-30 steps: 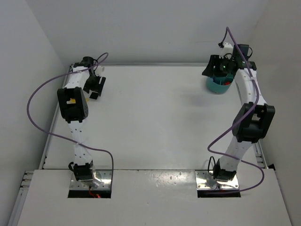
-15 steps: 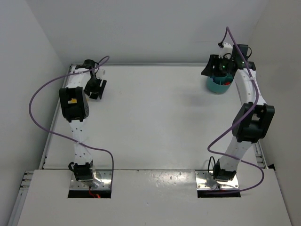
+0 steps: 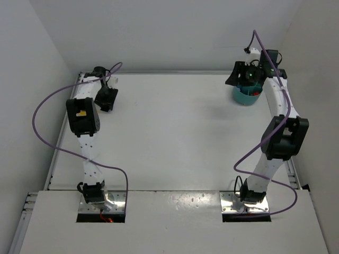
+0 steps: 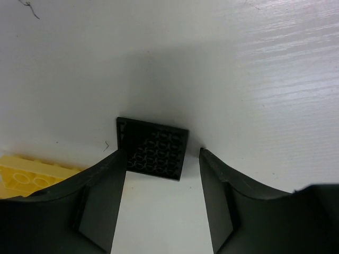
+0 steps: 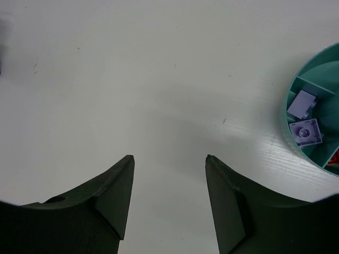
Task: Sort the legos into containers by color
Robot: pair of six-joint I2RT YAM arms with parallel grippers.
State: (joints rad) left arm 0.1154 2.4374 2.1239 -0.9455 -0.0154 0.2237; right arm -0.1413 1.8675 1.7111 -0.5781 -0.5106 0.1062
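Top view: left claw (image 3: 107,99) sits low at the table's (image 3: 175,137) far left corner; right claw (image 3: 244,79) hangs over the tub (image 3: 242,98) at the far right corner.

Left wrist: the jaws, part open, straddle a flat black plate (image 4: 153,154), with a yellow brick (image 4: 26,174) just left of it. The plate looks light, stiff and slick, so pinch its opposite edges.

Right wrist: the jaws are apart and empty. Pale bricks (image 5: 303,116) lie in the tub.

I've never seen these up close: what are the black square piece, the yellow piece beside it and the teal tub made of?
Black piece: probably moulded plastic, matte, with a fine grid of cells. Yellow piece: seemingly plastic, slightly glossy, with round studs. Teal tub: apparently smooth plastic with a faint sheen and thin moulded dividers.
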